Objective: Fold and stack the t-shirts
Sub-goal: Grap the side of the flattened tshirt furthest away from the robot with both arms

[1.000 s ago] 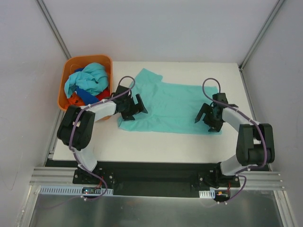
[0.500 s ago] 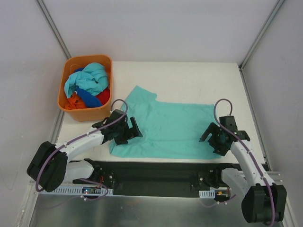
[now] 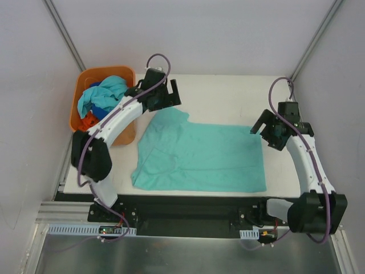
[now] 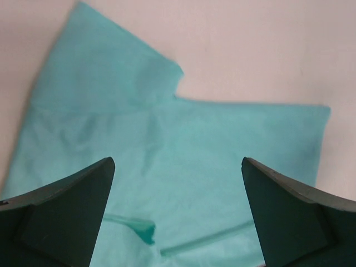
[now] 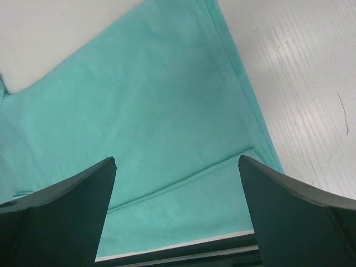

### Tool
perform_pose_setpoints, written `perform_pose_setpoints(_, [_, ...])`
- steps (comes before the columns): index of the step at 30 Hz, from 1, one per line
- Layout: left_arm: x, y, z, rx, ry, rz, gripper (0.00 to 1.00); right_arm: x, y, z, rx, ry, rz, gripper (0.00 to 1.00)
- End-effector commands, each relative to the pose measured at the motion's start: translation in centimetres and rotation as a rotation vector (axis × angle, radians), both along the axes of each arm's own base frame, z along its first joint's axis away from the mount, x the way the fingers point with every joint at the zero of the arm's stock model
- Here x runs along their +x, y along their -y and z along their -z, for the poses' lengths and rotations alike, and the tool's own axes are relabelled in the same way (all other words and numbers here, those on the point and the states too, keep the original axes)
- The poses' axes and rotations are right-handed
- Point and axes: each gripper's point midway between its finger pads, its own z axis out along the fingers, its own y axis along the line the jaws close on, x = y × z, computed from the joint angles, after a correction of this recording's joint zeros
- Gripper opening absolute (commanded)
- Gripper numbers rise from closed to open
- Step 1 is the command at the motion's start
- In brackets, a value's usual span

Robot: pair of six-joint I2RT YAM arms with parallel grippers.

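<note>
We have one teal-green t-shirt (image 3: 199,157) spread flat on the table (image 3: 228,94). Its long axis runs from 9 to 3 o'clock in the overhead view, with one sleeve (image 3: 171,117) jutting toward 11 o'clock. The left gripper (image 3: 163,96) hovers just past that sleeve, so the cloth lies toward 5 o'clock from its fingers. The right gripper (image 3: 267,131) hangs at the shirt's far right corner, cloth toward 8 o'clock. Both pairs of fingers stand spread wide and hold nothing. Each arm is nearer its own end, so we judge a two-handed fold of the far edge toward 6 o'clock is likely. At 10 o'clock one orange basket (image 3: 102,70) holds a tangle of further t-shirts (image 3: 107,91). We count three colours there, light aqua, blue and orange-red, but cannot tell how many pieces.
</note>
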Motion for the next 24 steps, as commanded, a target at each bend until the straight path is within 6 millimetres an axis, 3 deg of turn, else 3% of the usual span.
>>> perform_pose_setpoints(1, [5.5, -3.4, 1.7, 0.199, -0.046, -0.033, 0.99, 3.3, 0.7, 0.1, 0.010, 0.003, -0.029, 0.97])
perform_pose_setpoints(2, [6.9, -3.5, 4.7, 0.245, -0.103, -0.035, 0.99, 3.6, 0.8, 0.4, 0.009, -0.010, -0.027, 0.97])
perform_pose_setpoints(3, [7.9, -3.9, 5.3, 0.272, -0.114, -0.039, 0.99, 3.9, 0.9, 0.7, 0.010, -0.018, -0.022, 0.97])
perform_pose_setpoints(4, [9.6, -4.2, 3.8, 0.279, -0.089, -0.061, 0.99, 4.5, 0.9, 1.3, 0.013, -0.027, -0.022, 0.97])
perform_pose_setpoints(5, [10.7, -4.8, 6.9, 0.313, -0.145, -0.069, 0.99, 4.8, 0.8, 1.5, 0.016, -0.033, -0.022, 0.97])
perform_pose_setpoints(6, [11.5, -5.2, 7.4, 0.332, -0.149, -0.074, 0.99, 5.1, 0.8, 1.8, 0.017, -0.037, -0.022, 0.97])
perform_pose_setpoints(7, [12.6, -5.4, 6.6, 0.335, -0.131, -0.085, 0.97, 5.4, 0.8, 2.4, 0.019, -0.053, -0.025, 0.97])
perform_pose_setpoints(8, [13.4, -6.0, 9.0, 0.367, -0.160, -0.093, 0.96, 5.7, 0.8, 2.5, 0.020, -0.054, -0.027, 0.97])
perform_pose_setpoints(10, [14.6, -6.4, 10.6, 0.391, -0.163, -0.091, 0.93, 6.1, 0.8, 3.3, 0.023, -0.075, -0.026, 0.97])
perform_pose_setpoints(21, [15.3, -4.9, 15.3, 0.341, -0.228, -0.066, 0.91, 6.5, 0.1, 5.7, 0.060, -0.123, -0.038, 0.97])
perform_pose_setpoints(24, [15.3, -4.7, 16.2, 0.333, -0.242, -0.078, 0.84, 6.3, 0.1, 5.9, 0.060, -0.128, -0.039, 0.97])
